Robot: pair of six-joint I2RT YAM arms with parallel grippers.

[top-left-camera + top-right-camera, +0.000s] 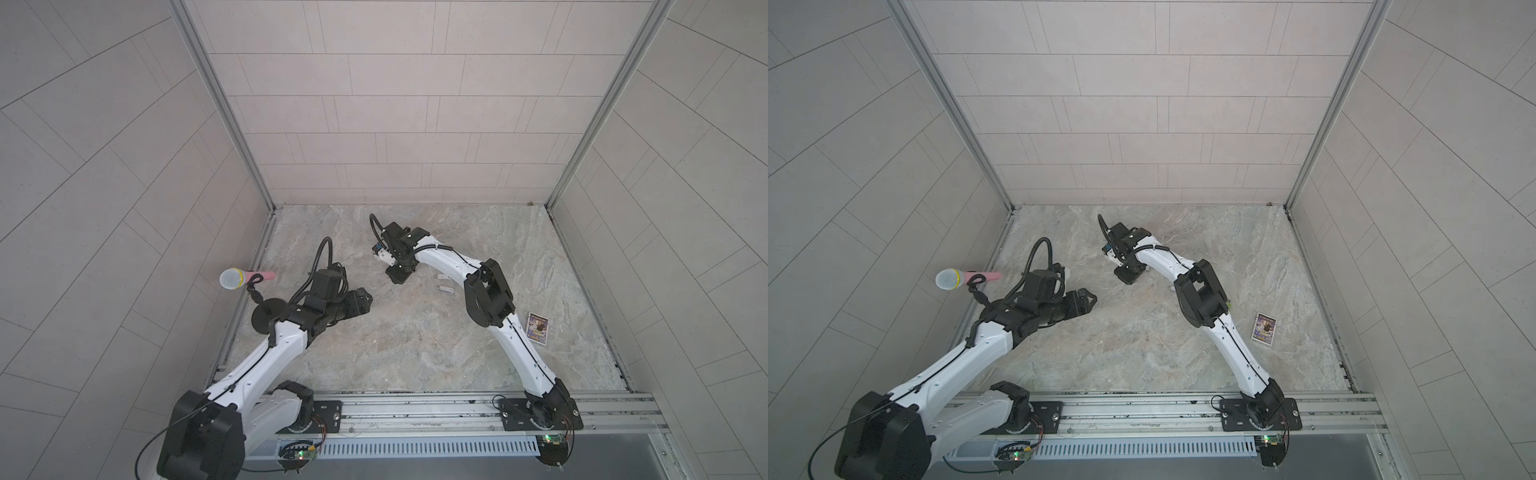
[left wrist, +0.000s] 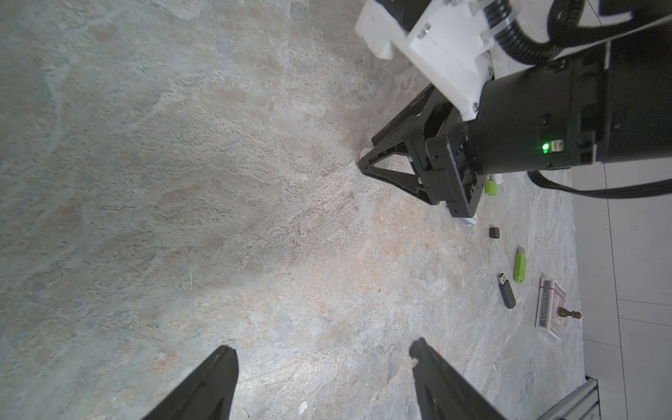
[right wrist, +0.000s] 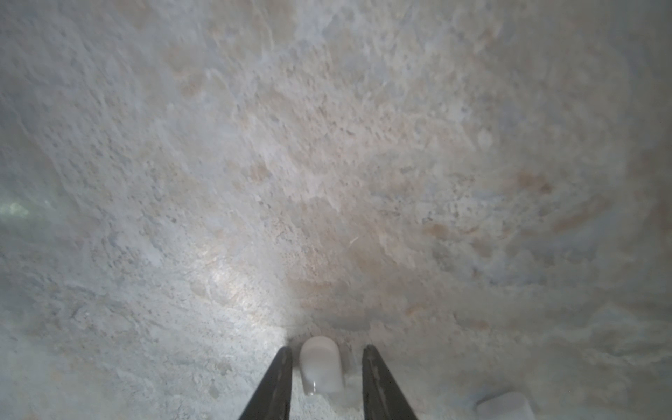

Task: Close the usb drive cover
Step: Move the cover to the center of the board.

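Right end effector: jaws narrow, straddling white usb piece on counter, gaps either side. Risk: off-centre closure could skid it. Left end effector: wide, empty.

White usb piece btwn tool jaws

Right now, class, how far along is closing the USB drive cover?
Done: nothing visibly; the green drive and black drive lie with plugs bare. In hand: the right gripper straddles a white piece on the table, not yet pinching it. Left: gripping and capping; the left gripper is open and empty.
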